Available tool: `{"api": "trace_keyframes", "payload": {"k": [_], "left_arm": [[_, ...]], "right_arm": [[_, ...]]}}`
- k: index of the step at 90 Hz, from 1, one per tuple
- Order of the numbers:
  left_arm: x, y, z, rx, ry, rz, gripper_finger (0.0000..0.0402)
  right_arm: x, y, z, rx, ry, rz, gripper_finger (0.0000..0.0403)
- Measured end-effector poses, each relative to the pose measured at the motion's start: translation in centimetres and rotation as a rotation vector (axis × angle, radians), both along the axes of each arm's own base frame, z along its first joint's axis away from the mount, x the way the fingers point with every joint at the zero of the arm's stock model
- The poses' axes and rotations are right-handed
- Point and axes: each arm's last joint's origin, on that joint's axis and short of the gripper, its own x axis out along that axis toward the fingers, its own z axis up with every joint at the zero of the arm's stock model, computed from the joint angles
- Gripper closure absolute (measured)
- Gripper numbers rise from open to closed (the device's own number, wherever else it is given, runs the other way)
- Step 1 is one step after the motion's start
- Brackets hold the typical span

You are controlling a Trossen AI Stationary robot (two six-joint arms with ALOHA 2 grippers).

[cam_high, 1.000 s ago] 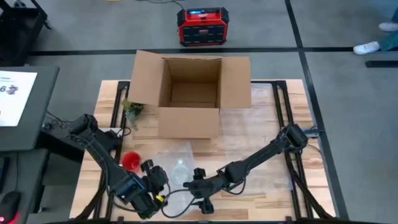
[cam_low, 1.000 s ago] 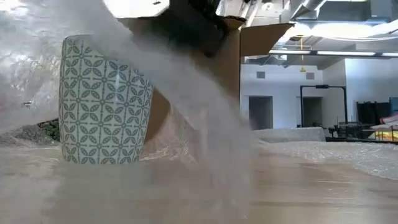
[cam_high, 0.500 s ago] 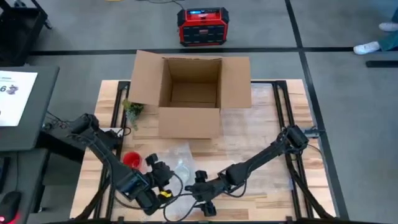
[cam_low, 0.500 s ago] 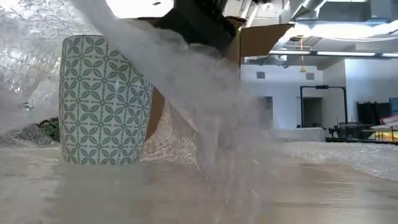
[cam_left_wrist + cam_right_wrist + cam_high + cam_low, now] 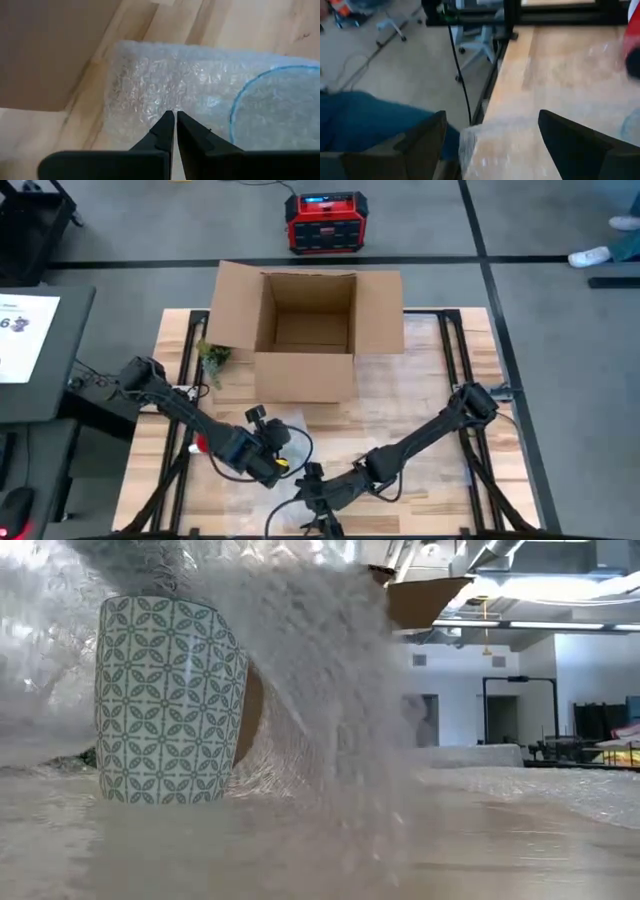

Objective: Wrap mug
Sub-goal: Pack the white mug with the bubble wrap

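Where the table (image 5: pixel 420 405) meets its near edge, the right gripper (image 5: pixel 318 510) hangs low just left of that edge's middle, its fingers (image 5: pixel 580 145) spread wide with a margin of bubble wrap (image 5: pixel 490 145) lying between them; whether they touch it cannot be told.

Item: left gripper (image 5: pixel 175 120), just behind and left of the right one, over the sheet; fingertips pressed together, pinching a fold of bubble wrap (image 5: pixel 165 85) drawn up off the wood.

Item: mug (image 5: pixel 168 700), white with a green four-petal lattice, upright on the sheet in the near-left part of the table. In the low view the lifted wrap slopes across it from above; in the left wrist view its rim shows as a blue arc through the film.

Item: red object (image 5: pixel 203 444), small, near the left edge, partly hidden by the left arm.

Item: green sprig (image 5: pixel 213 356), beside the box's left flap.

Item: cardboard box (image 5: pixel 306 330), open, flaps raised, at the middle of the far edge.

Item: red-and-black unit (image 5: pixel 326 222), on the floor beyond the table.
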Motion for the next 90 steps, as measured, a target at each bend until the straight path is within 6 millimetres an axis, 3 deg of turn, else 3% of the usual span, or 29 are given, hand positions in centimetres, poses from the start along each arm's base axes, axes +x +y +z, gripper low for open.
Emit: {"api": "trace_keyframes", "payload": {"k": [32, 57, 71, 90], "left_arm": [[-3.4, 1.5, -4.1, -0.141, -0.155, -0.016, 0.0402], [-4.4, 2.0, -7.2, -0.198, -0.208, -0.038, 0.0402], [-4.4, 2.0, -7.3, -0.196, -0.209, -0.047, 0.0402], [-4.6, 1.7, -7.3, -0.191, -0.205, -0.068, 0.0402]], "right_arm": [[2.0, -0.8, -6.2, -0.028, 0.111, -0.028, 0.0097], [1.9, -0.8, -6.6, -0.037, 0.129, -0.048, 0.0097], [1.4, -0.3, -5.6, -0.024, 0.108, -0.035, 0.0097], [-0.7, 0.9, 0.3, -0.021, -0.020, 0.004, 0.0097]]}}
